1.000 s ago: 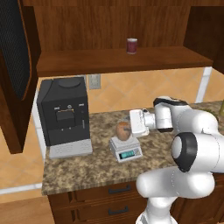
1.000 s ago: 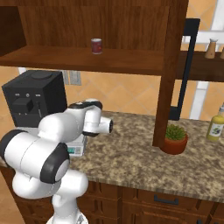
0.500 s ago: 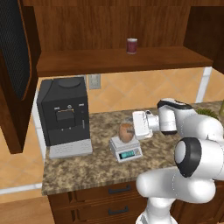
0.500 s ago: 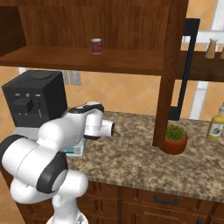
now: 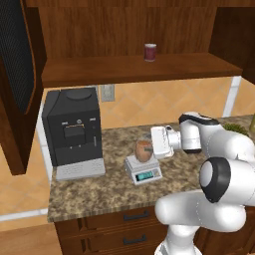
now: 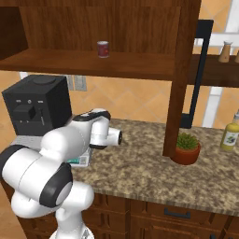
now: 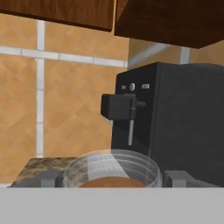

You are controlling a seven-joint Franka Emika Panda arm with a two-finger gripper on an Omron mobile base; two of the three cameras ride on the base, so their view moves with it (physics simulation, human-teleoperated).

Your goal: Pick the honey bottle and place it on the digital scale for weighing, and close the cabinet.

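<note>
The honey bottle [image 5: 143, 150], a tan-brown rounded jar, stands upright on the digital scale [image 5: 144, 173] on the counter. My gripper [image 5: 152, 144] is level with the jar's right side and open. In the hand view the pale lid of the honey bottle [image 7: 111, 171] lies between the two spread fingertips [image 7: 49, 179], with a thin gap on each side. A corner of the digital scale [image 6: 80, 161] peeks out behind my arm. The cabinet [image 5: 129, 35] stands open: its left door [image 5: 17, 74] is swung out, and so is its right door [image 6: 186, 70] with the black bar handle [image 6: 200, 70].
A big black coffee machine [image 5: 74, 132] stands left of the scale, close behind the jar in the hand view. A dark red can [image 5: 150, 52] sits on the cabinet shelf. A potted plant [image 6: 186, 147] and a yellow bottle [image 6: 229, 133] stand on the counter's right.
My hand has drifted a little right and down beside the honey bottle. The jar has moved with my hand and now stands on the scale. The cabinet doors have not moved.
</note>
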